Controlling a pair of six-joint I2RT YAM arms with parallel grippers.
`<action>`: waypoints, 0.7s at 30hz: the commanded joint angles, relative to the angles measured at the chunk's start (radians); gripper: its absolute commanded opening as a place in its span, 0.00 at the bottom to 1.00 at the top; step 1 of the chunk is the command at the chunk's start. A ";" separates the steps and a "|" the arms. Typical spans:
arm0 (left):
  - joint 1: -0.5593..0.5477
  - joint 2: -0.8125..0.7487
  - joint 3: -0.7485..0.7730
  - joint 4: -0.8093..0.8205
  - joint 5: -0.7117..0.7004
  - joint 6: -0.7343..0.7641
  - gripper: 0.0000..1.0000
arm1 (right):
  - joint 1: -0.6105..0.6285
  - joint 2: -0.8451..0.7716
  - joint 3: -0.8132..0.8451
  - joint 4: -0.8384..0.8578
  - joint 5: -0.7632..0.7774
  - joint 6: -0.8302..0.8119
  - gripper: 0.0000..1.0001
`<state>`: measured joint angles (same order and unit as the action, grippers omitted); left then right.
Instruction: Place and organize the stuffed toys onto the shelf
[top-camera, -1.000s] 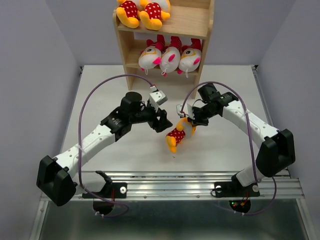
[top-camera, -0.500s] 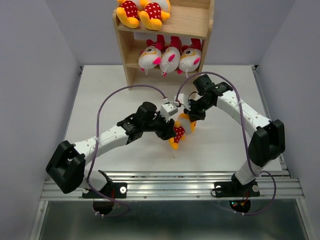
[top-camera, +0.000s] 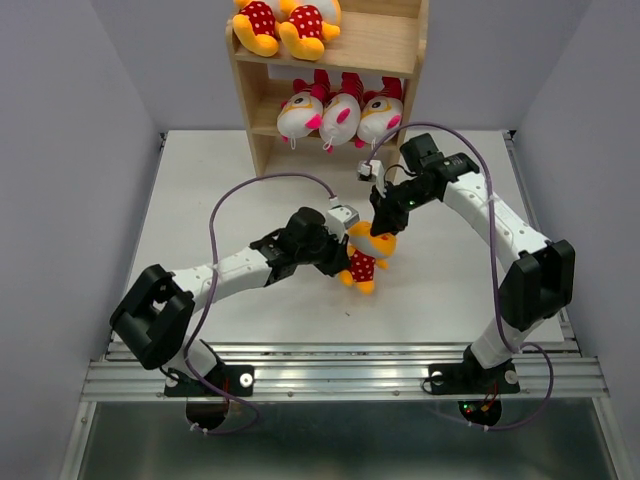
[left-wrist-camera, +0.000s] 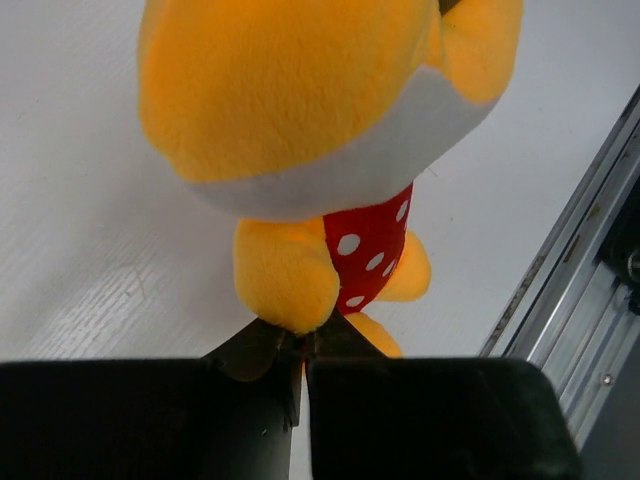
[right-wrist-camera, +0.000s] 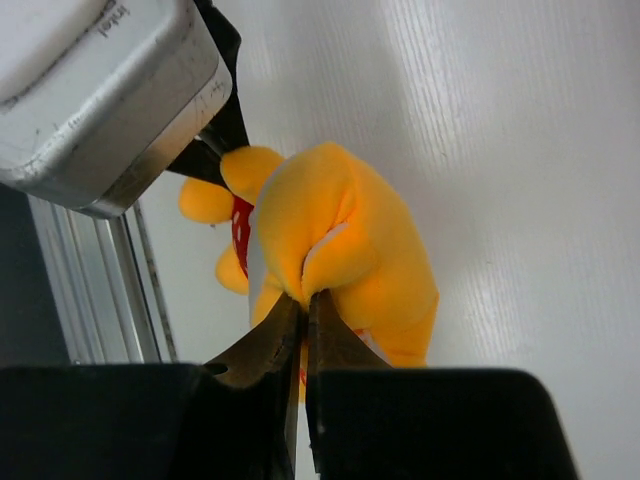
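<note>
Pinching yellow toy (top-camera: 364, 266) limb w/ left tool (left-wrist-camera: 303, 345), right tool (right-wrist-camera: 304, 315) nipping head

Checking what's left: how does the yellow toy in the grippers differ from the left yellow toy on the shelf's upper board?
The gripped toy is off the shelf, pinched by the left gripper and right gripper; the shelved toy lies on its upper board, untouched. The gripped toy is alone; the shelved toy has a twin beside it. Both: yellow-orange, red dotted shirts.
</note>
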<state>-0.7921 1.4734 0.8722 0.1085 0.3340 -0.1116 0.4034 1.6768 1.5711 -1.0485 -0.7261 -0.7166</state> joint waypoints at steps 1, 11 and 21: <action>-0.012 -0.013 -0.025 0.137 0.040 -0.060 0.00 | -0.009 -0.045 -0.012 0.113 -0.225 0.173 0.01; 0.019 -0.123 -0.078 0.187 0.014 -0.178 0.00 | -0.173 0.012 0.156 0.140 -0.214 0.192 0.52; 0.123 -0.266 -0.009 0.155 -0.018 -0.203 0.00 | -0.316 -0.022 0.227 0.225 -0.153 0.187 0.90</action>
<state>-0.7025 1.2762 0.7860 0.2321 0.3363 -0.3012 0.1116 1.7081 1.7844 -0.9009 -0.8917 -0.5426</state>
